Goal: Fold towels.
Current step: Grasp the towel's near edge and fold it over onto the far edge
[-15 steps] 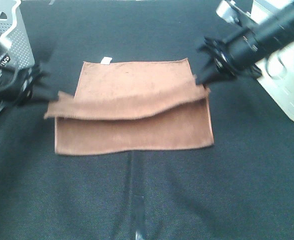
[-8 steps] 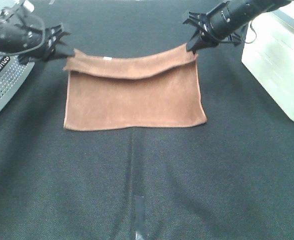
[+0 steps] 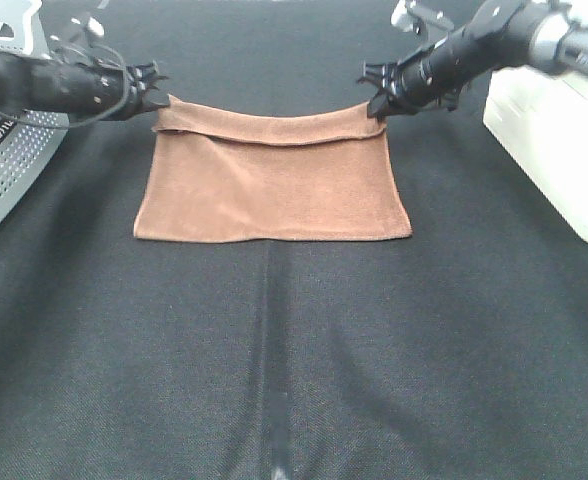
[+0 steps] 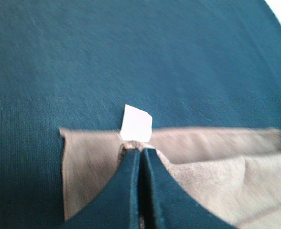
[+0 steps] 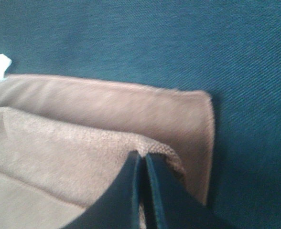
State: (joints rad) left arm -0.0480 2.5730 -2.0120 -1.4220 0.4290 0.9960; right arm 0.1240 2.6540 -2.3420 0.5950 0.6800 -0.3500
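Towel: one brown towel (image 3: 274,190) lies in the far middle of the black table (image 3: 294,380), doubled over, with its fold toward the near side and the free edge at the far side.
Left fingers (image 4: 128,186): clenched on the far left corner of the towel's upper layer, just beside the white tag (image 4: 135,123).
Right fingers (image 5: 155,195): clenched on the far right corner of the same layer.
Step in hand: likely laying the upper edge onto the far hem to finish the first fold.
Alignment: both wrist views show a strip of the lower layer past the held edge, so the edge probably needs carrying slightly farther.
Doing it well: keep both corners level and the edge lightly taut so it does not sag in the middle. Set it down flat before letting go.
Risk: pulling too hard could drag the lower layer.
Count: one towel, one tag, two arms.
Bystanders: one grey perforated box (image 3: 14,150) at the left, one white box (image 3: 554,150) at the right.
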